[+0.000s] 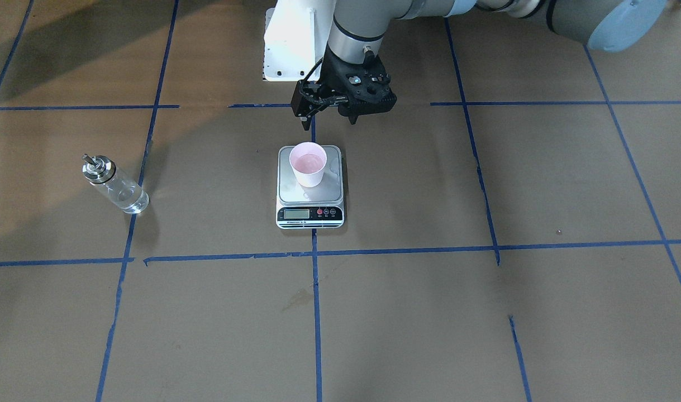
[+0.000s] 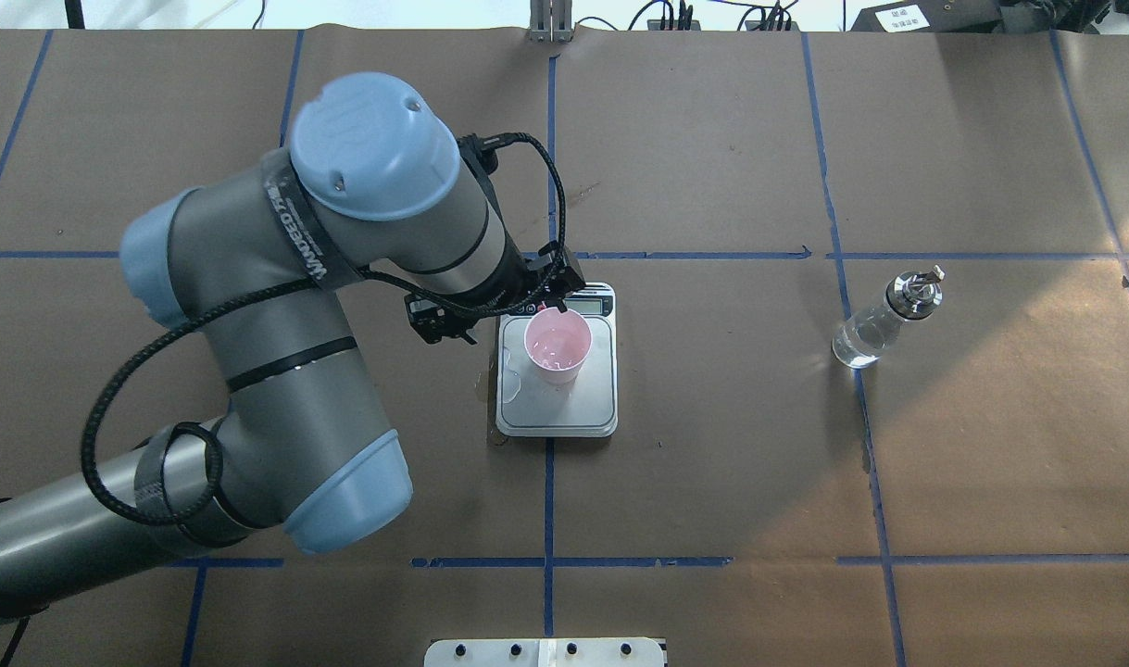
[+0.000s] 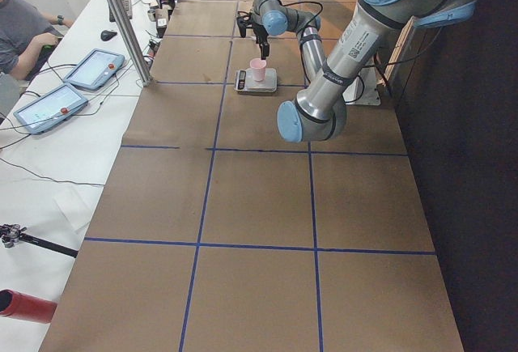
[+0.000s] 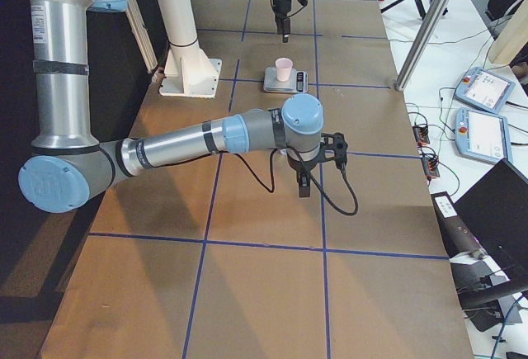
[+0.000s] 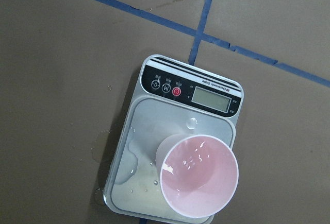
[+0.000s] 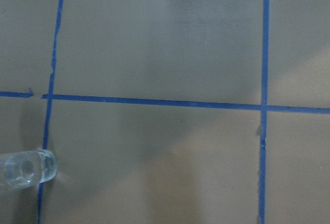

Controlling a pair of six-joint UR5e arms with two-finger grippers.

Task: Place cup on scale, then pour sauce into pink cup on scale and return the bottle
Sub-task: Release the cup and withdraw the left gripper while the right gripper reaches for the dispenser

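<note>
The pale pink cup stands upright on the scale at mid-table, with a little clear liquid glinting inside it. My left gripper hangs above the table just behind the scale on the robot's side, clear of the cup, empty, its tips apart. The glass bottle with the metal spout stands upright far to the right, part full of clear sauce. Its base shows in the right wrist view. My right gripper points down over bare table; I cannot tell whether it is open or closed.
Clear droplets lie on the scale platform and on the paper beside it. Blue tape lines grid the brown table. A white mounting base stands behind the scale. Operators' tablets lie on a side bench.
</note>
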